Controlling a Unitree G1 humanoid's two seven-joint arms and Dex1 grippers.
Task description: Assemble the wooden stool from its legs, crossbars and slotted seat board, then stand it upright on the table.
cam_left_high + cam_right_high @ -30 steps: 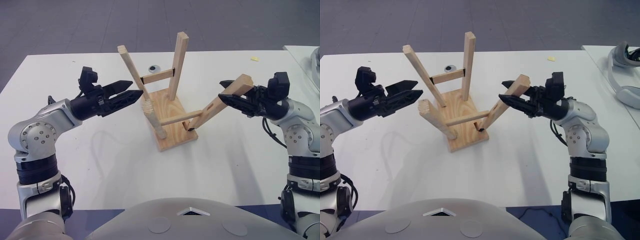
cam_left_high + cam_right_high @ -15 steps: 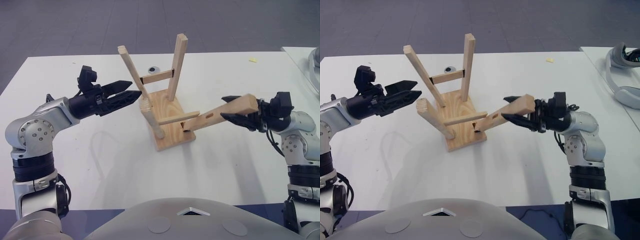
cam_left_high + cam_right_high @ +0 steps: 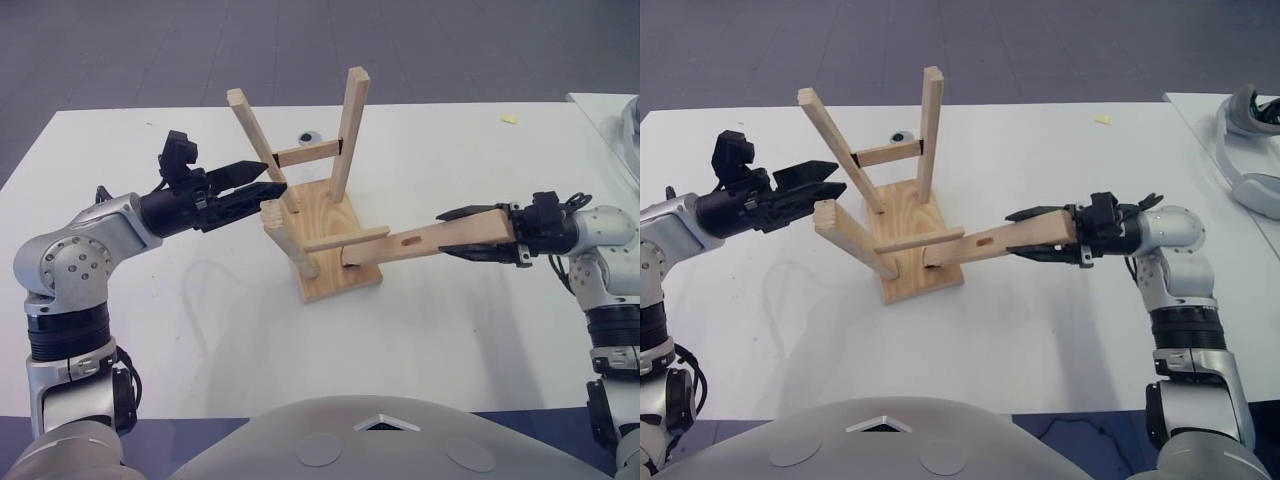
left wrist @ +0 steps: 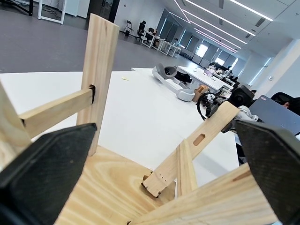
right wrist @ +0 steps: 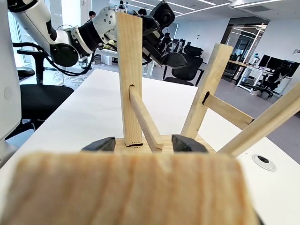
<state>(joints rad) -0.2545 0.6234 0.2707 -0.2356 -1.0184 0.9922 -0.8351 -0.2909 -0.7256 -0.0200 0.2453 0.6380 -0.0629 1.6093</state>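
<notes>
White desk, grey carpet beyond its far edge, and the pale slotted wooden seat board lies flat around mid-desk, a little toward the far edge, underside up. Two light square-section wooden legs stand on its far side, the far left leg and the far right leg, joined by a short wooden crossbar; that pair looks done to me. Nearer me, a third leg leans toward the desk's left edge, with a thin second crossbar sticking out from it toward the fourth leg, its end still free. My right gripper is clamped on that fourth leg's outer end, holding it nearly level, its other end at the board, not upright. My left gripper hangs just beside the third leg's top, fingers spread, gripping nothing. I'd call it past halfway: both near legs need squaring up, then the stool flips onto its feet.
</notes>
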